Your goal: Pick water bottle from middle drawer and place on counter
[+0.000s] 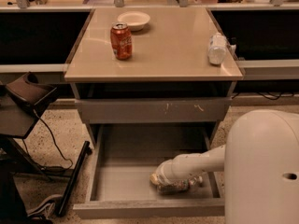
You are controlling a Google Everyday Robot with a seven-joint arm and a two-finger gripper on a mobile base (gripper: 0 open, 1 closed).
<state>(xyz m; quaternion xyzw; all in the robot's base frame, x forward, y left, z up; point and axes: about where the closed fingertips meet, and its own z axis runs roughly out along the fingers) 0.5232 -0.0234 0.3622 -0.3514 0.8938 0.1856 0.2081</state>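
Water bottle (181, 186), small, clear ribbed plastic, lies on its side on the floor of the open, wide grey middle drawer (120, 183), lower centre-right. The white arm's gripper (161, 180) sits directly over it; whether it is clamped cannot be told. Higher in the frame, the glossy beige counter (173, 50) carries a red soda can (121, 41), a white bowl (134, 20) and a stubby white bottle (217, 48).
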